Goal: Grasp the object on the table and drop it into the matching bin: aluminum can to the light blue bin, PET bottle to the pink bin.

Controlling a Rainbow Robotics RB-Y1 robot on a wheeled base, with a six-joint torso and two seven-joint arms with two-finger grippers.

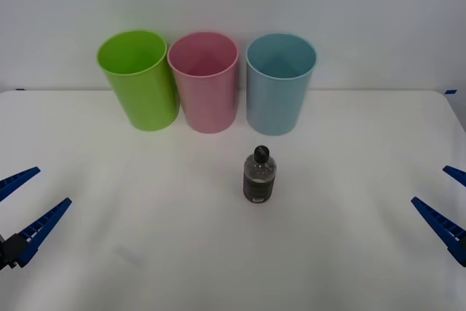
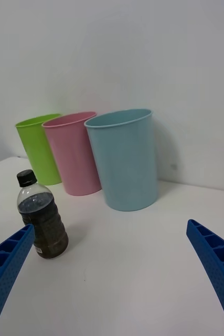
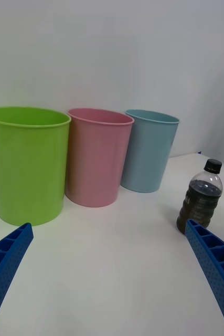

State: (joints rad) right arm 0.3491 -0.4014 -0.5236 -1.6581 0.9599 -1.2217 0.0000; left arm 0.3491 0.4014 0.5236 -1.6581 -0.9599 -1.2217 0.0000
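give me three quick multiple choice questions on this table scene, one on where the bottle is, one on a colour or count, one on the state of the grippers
1. Where does the PET bottle stand?
A. inside the pink bin
B. on the table in front of the bins
C. lying on its side at the table's left edge

2. How many bins stand in the row?
A. two
B. three
C. four

3. How are the grippers?
A. both open, holding nothing
B. the left shut on the bottle
C. both shut

Answers:
1 B, it stands upright on the table, nearest the light blue bin.
2 B, the lime green bin, the pink bin and the light blue one.
3 A, the left gripper and right gripper sit at the table's sides with fingers spread.
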